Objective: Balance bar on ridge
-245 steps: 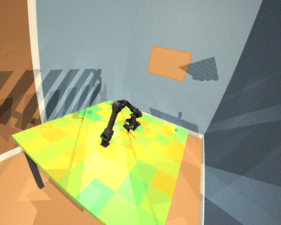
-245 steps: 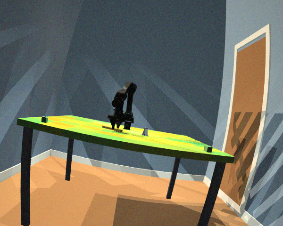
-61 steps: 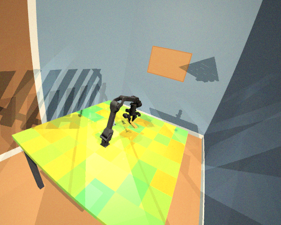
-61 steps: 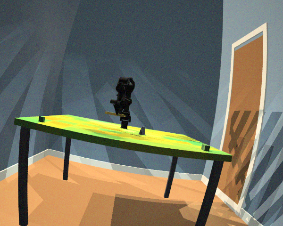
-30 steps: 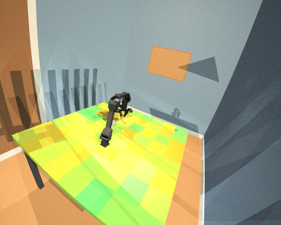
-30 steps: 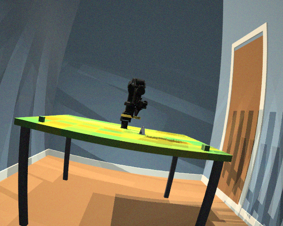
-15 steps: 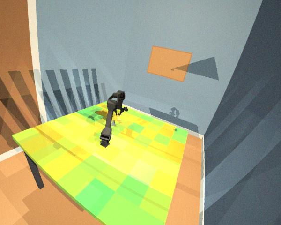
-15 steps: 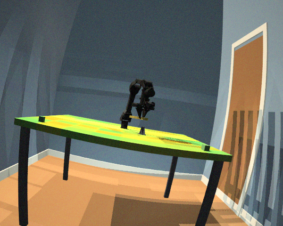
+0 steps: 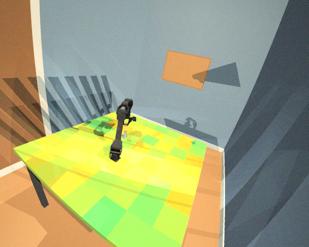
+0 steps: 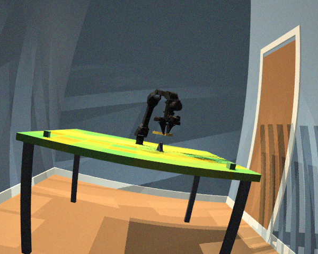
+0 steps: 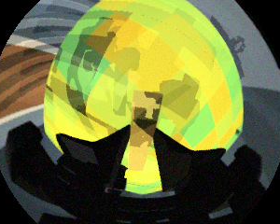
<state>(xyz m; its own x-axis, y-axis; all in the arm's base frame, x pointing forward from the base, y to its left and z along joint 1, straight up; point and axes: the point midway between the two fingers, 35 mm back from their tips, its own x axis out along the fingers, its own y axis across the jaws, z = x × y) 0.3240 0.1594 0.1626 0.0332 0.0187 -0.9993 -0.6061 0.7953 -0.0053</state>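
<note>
A flat orange-yellow bar (image 10: 156, 132) (image 11: 139, 156) is clamped between the fingers of my gripper (image 10: 165, 133) (image 11: 142, 129). The bar looks roughly level in the exterior view and is in the air, clear of the table. The small grey ridge (image 10: 160, 147) (image 9: 124, 135) stands upright on the table. In the exterior view it shows below the bar with a visible gap, so they are apart. In the wrist view I cannot make out the ridge. In the top view the arm hides most of the gripper.
The patchwork yellow-green table (image 9: 147, 201) (image 10: 126, 157) carries the arm's base (image 9: 115, 156) (image 10: 139, 139). Two small dark blocks stand near its front corners in the exterior view, one block (image 10: 46, 134) at left and another block (image 10: 230, 165) at right. Arm shadows fall across the table.
</note>
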